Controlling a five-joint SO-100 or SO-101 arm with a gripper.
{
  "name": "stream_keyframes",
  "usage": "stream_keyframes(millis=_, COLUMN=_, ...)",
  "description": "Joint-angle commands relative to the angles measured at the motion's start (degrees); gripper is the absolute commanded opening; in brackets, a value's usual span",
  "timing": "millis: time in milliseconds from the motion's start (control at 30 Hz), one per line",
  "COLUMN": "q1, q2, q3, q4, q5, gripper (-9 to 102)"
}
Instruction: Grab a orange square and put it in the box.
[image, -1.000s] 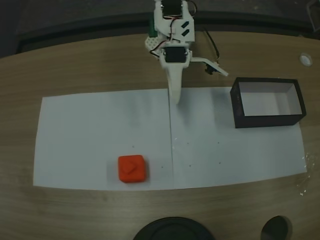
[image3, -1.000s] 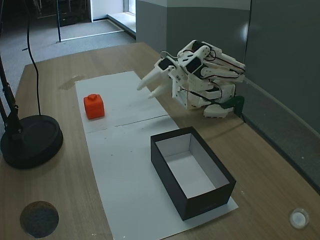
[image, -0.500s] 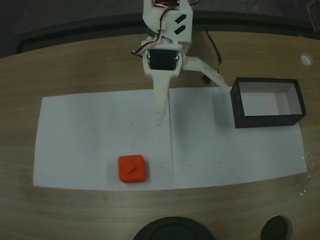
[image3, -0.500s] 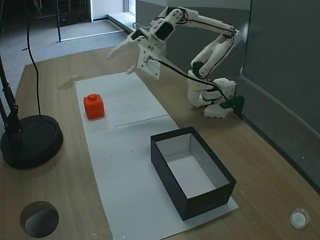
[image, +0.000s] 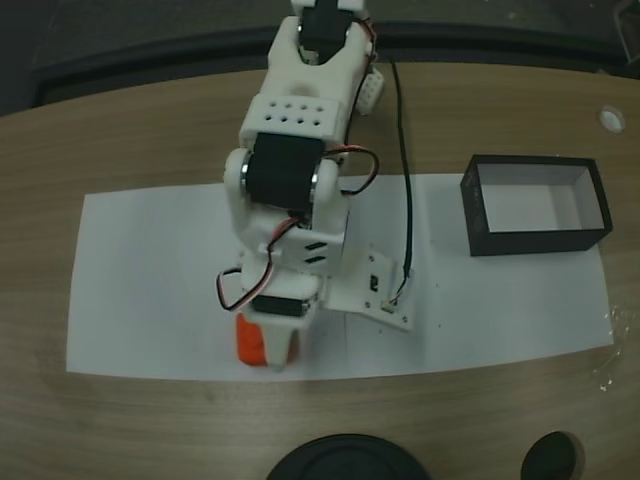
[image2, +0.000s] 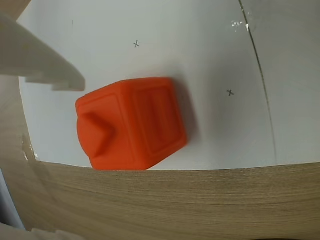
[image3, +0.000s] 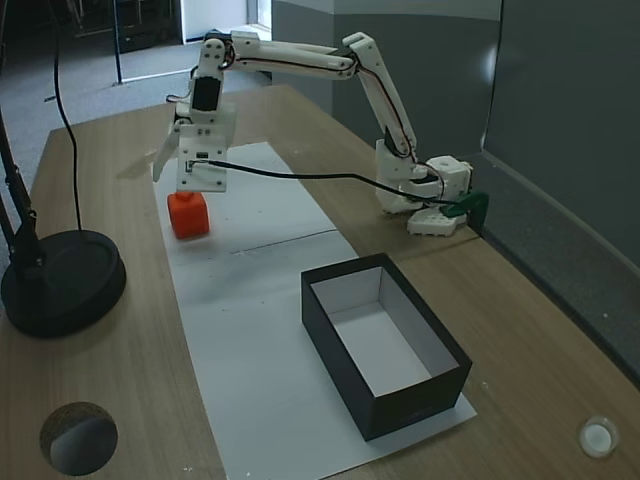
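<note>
Orange square on paper, end effector above

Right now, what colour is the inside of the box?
Pale whitish inside the box, black outside; clearest in a fixed view.

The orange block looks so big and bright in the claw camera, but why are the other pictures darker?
In the wrist view the orange square sits close to the lens, sharply lit on white paper, casting a soft shadow to its right. A fixed view from above is dim, with the arm covering most of the square. Another fixed view gets daylight, and the box shows clearly.
</note>
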Motion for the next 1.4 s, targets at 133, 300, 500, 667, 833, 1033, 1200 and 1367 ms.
stream_keyframes(millis=133, q1=3.34, q2=-5.98, q3=-8.0, q4=0.09, q5=0.09, gripper=28)
stream_keyframes(millis=300, q1=2.99, q2=-7.47, q3=-8.0, q4=-0.09, q5=0.09, gripper=28)
stream_keyframes(millis=500, q1=3.34, q2=-9.4, q3=-8.0, q4=-0.53, q5=0.0, gripper=28)
stream_keyframes(millis=667, q1=3.34, q2=-11.34, q3=-8.0, q4=-0.62, q5=-0.97, gripper=28)
stream_keyframes(millis=833, q1=3.34, q2=-12.92, q3=-8.0, q4=-0.7, q5=-1.05, gripper=28)
stream_keyframes(millis=1033, q1=2.99, q2=-9.58, q3=-11.16, q4=2.29, q5=-0.62, gripper=28)
stream_keyframes(millis=1200, q1=2.46, q2=-5.19, q3=-15.64, q4=7.82, q5=-0.88, gripper=28)
stream_keyframes(millis=1367, q1=2.72, q2=-4.92, q3=-15.29, q4=8.88, q5=-0.62, gripper=28)
